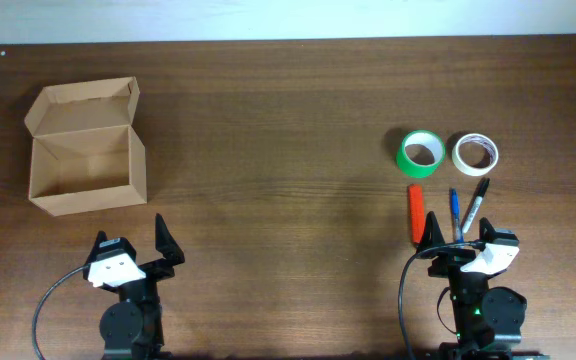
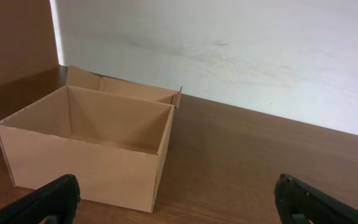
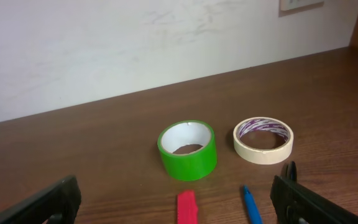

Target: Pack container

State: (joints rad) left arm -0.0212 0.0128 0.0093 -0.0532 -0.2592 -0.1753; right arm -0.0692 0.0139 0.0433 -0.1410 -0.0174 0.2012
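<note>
Since the container [image 1: 88, 196] is empty, nothing is packed yet; the green tape [image 1: 406, 155], the white tape [image 1: 461, 155] and maybe three pens [image 1: 454, 210] wait; my left gripper [image 1: 131, 236] and right gripper [image 1: 458, 234] both gape open

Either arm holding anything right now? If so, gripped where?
Nothing is held. The left gripper and the right gripper both have their jaws open and empty. The container sits apart from both.

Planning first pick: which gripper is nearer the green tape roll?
Right. Right gripper sits just short of the green tape roll, jaws open; left gripper is across the table, near the container.
</note>
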